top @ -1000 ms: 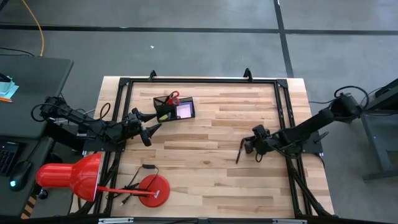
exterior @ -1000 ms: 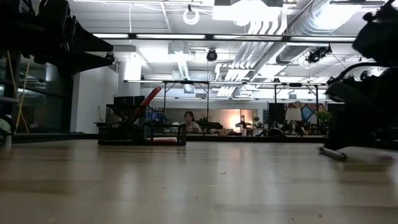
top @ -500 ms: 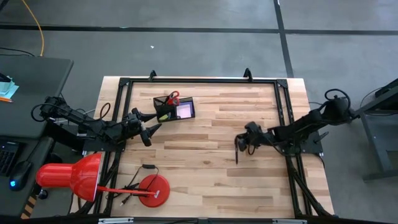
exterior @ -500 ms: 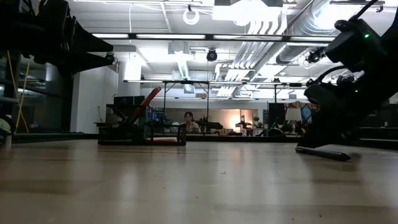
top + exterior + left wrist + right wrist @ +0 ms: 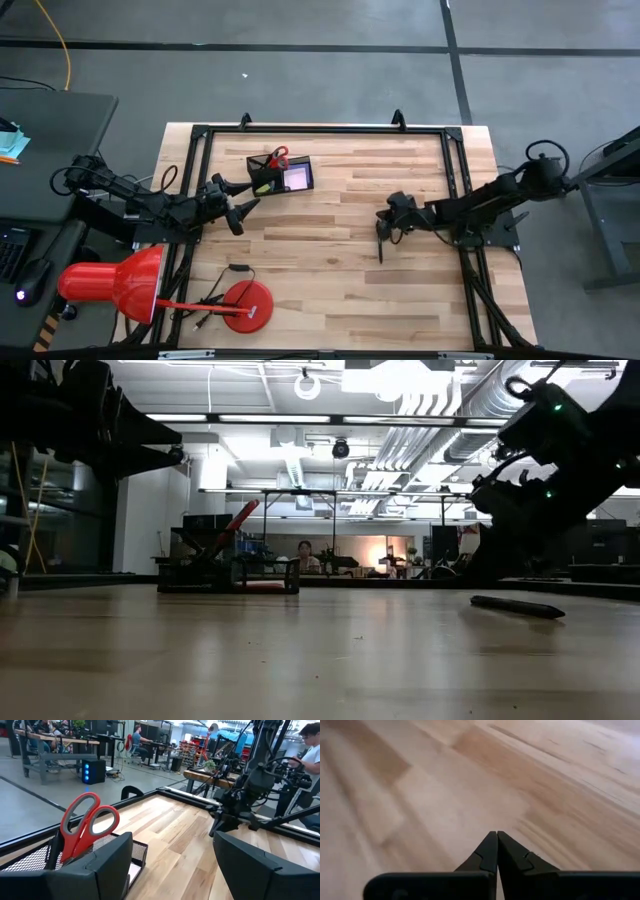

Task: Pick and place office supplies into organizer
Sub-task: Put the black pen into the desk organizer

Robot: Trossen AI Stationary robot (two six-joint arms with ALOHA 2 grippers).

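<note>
A pale wooden desk (image 5: 330,290) fills the high view. The right end effector (image 5: 385,222) hovers mid-desk, fingers pressed together on nothing, a black pen (image 5: 380,247) lying on the wood just beside it. The left end effector (image 5: 243,203), spread, waits beside the organizer (image 5: 281,176), where red-handled scissors (image 5: 279,157) stand upright.

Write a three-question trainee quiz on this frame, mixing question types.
1. True or false: the red-handled scissors stand in the black mesh rectangular organizer.
2. The slim black pen is: A) gripped by the right gripper, B) lying on the wooden table, C) in the organizer.
3. Which gripper has open fingers?

Key: 1 true. 2 B; the pen lies flat below the shut fingers. 3 the left gripper.
</note>
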